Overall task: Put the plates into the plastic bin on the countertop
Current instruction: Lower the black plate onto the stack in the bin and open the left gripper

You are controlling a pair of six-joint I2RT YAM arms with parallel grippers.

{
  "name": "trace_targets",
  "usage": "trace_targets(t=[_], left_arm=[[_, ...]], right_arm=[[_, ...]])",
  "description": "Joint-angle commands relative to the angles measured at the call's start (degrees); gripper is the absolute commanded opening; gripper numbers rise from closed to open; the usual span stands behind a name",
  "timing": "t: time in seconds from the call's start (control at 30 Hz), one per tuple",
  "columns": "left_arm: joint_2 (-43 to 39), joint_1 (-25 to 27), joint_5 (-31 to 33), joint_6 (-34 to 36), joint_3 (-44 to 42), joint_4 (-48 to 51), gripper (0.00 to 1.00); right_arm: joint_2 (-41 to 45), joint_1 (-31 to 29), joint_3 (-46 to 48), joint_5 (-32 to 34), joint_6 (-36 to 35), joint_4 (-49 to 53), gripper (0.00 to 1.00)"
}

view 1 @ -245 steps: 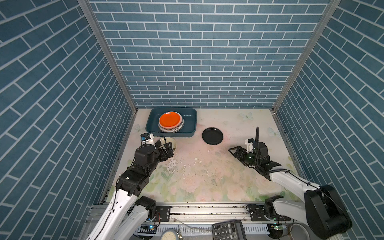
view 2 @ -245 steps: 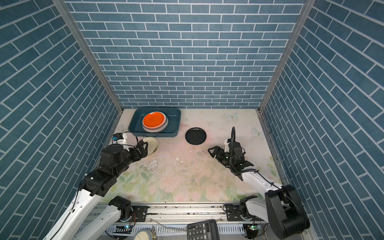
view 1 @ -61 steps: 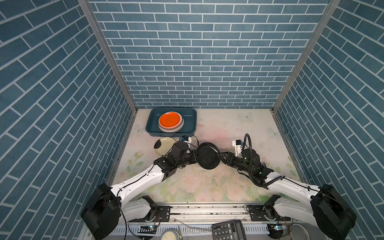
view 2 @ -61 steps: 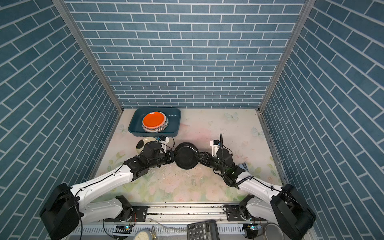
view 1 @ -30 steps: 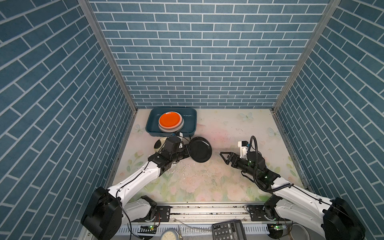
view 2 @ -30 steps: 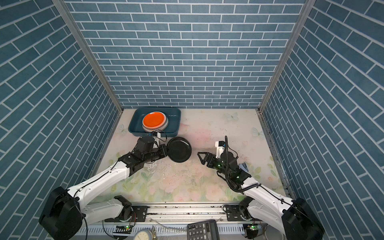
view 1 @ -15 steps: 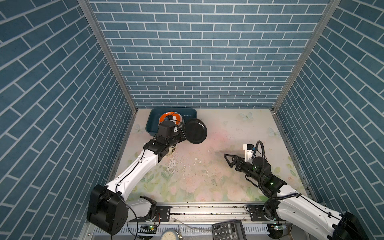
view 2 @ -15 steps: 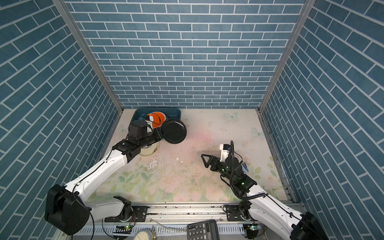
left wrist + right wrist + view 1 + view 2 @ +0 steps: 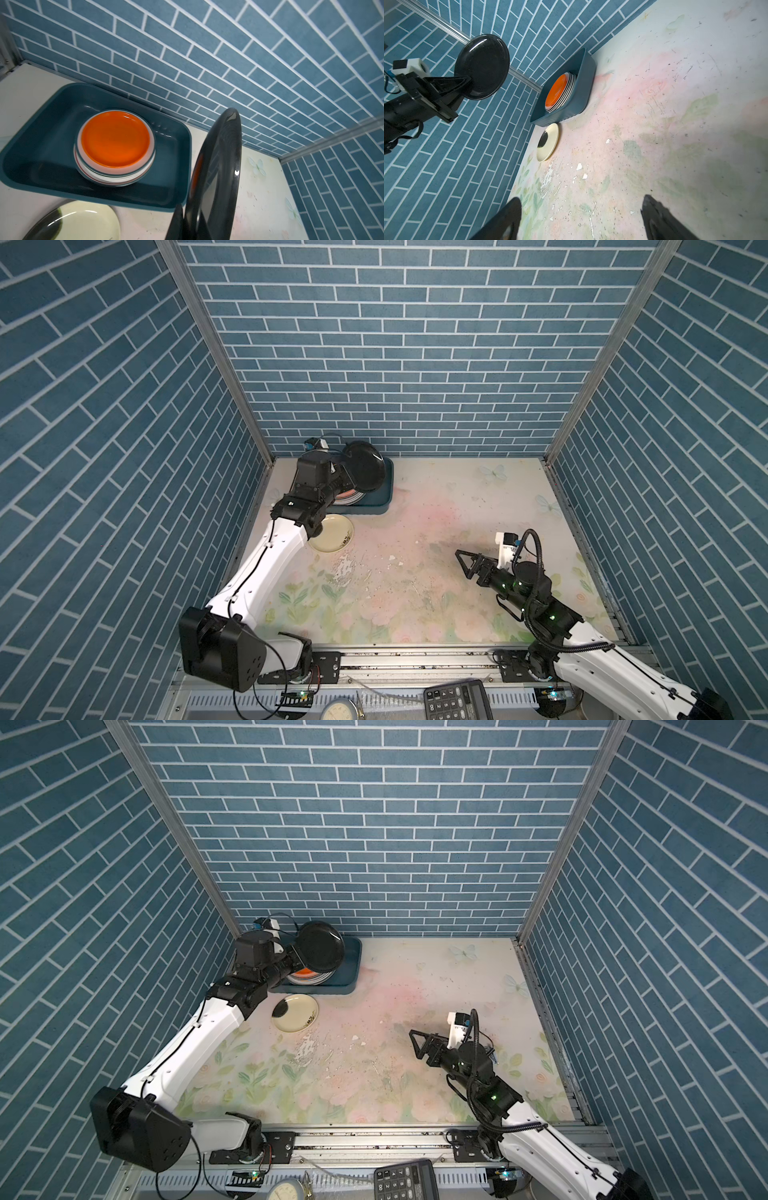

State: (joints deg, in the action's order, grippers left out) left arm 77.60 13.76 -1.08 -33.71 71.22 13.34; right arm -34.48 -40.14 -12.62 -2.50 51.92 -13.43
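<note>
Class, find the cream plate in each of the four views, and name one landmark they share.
In a top view: cream plate left of centre, in front of the bin.
In a top view: cream plate again in front of the bin.
Left wrist: cream plate cut off, beside the bin.
Right wrist: cream plate whole, beside the bin.
Landmark: the bin.

Booth had three walls, the back wall (image 9: 399, 344) and both side walls (image 9: 104, 456), all covered in teal-blue brick pattern with white grout lines. Grey metal strips (image 9: 217, 352) ran up the two back corners. Light was even, shadows pretty soft. Up front sat a metal rail (image 9: 415, 664), a black calculator (image 9: 457, 701) and a round dial (image 9: 340, 711).
</note>
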Motion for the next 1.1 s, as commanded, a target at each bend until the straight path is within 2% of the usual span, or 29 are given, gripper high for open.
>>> trace_targets(t=[0.0,0.2,0.4,0.63,0.77,0.8,0.83,0.93,0.97,1.03,1.07], left_arm=[[3.6,-3.0,0.3,-0.9,2.1,-0.6,0.00],[15.6,-8.9,-1.8,-2.5,6.9,0.3,0.00],[28.8,-14.6,-9.8,-5.9,13.3,0.6,0.00],[37.9,-16.0,-11.4,-5.0,22.7,3.6,0.00],[43.1,-16.1,-11.0,-1.6,31.3,10.8,0.00],[44.1,-16.1,-11.3,-1.1,32.7,11.6,0.03],[45.1,-16.1,-11.9,-0.4,34.1,12.4,0.13],[47.6,-16.0,-13.1,2.5,38.7,16.2,0.28],[48.0,-16.0,-13.4,2.8,39.4,17.0,0.38],[48.2,-16.0,-13.5,3.6,40.0,17.9,0.66],[48.0,-16.0,-13.4,4.1,39.9,18.0,0.74]], right_arm=[[1.8,-0.2,0.6,2.5,-2.3,2.7,0.91],[3.7,-0.2,0.8,3.4,-2.4,5.7,0.91],[5.5,-0.2,0.8,3.3,-2.6,7.5,0.91],[6.4,-0.2,0.8,3.4,-2.7,9.2,0.91],[6.3,-0.2,0.6,3.5,-2.7,9.6,0.91],[6.3,-0.2,0.4,3.1,-2.7,9.9,0.91],[6.3,-0.2,0.2,2.8,-2.6,10.1,0.91],[6.3,-0.2,0.1,2.6,-2.8,10.8,0.91],[6.3,-0.2,0.3,2.8,-2.8,10.9,0.91],[6.2,-0.3,0.4,3.2,-2.8,11.0,0.91],[6.1,-0.2,0.3,3.2,-2.9,11.0,0.91]])
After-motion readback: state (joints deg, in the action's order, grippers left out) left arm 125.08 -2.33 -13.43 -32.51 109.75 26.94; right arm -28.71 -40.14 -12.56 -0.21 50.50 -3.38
